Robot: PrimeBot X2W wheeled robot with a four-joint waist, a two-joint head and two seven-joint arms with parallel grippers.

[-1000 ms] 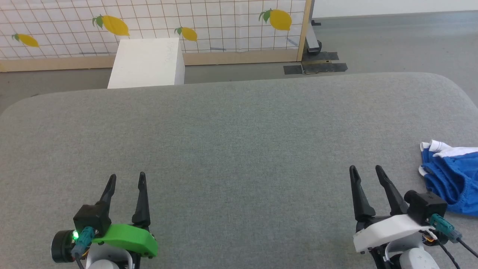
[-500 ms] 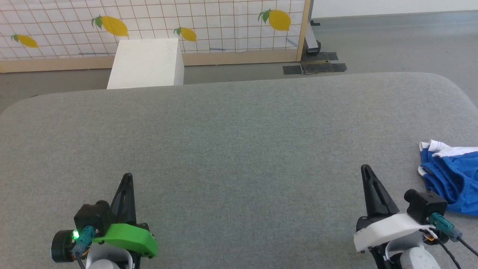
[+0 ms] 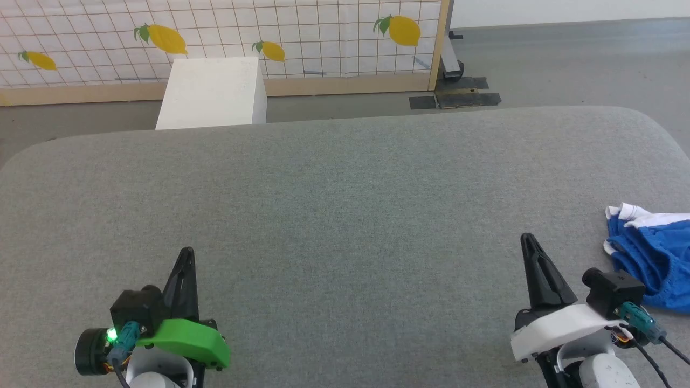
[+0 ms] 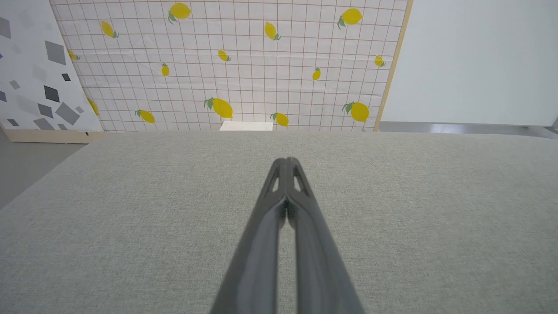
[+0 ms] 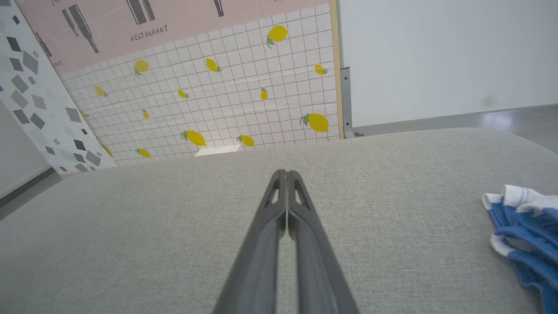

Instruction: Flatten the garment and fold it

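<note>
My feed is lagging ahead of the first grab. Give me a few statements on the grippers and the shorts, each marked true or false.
1. The left gripper and the right gripper are both shut. True.
2. The shorts lie crumpled at the right end of the table. True.
3. The right gripper holds the shorts. False: it is empty, and the shorts lie apart, to its right.
4. The left gripper is the one nearer the shorts. False: the right gripper is nearer.
5. A white box stands beyond the table's far edge. True.

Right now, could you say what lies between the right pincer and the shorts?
Bare grey table only, from right pincer to shorts, in the head view.
</note>
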